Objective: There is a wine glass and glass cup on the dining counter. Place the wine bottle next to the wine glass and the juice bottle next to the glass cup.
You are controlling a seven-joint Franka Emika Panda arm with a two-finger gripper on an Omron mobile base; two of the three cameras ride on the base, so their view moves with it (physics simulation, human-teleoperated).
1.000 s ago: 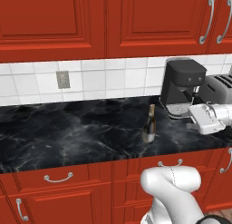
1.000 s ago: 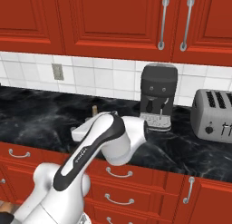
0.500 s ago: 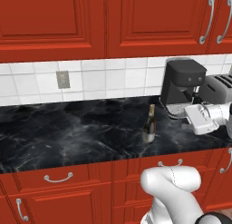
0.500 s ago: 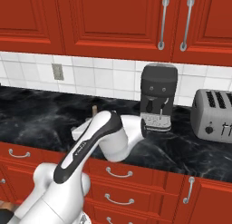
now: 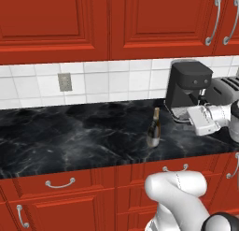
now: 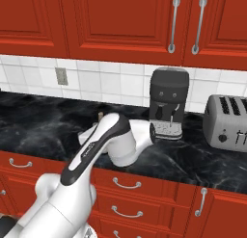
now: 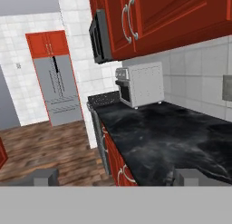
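Slowly, we swing our gripper (image 5: 201,121) leftward along the black kitchen counter (image 5: 70,136) toward the wine bottle (image 5: 153,128) standing untouched near its front edge, fingers apparently parted and empty, the pickup not yet begun.

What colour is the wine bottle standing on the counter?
Dark green-brown glass with a pale label; the wine bottle shows best in the left base view.

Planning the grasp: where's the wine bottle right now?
The wine bottle stands upright on the black marble counter in the left base view, near the front edge, left of the coffee machine and the gripper.
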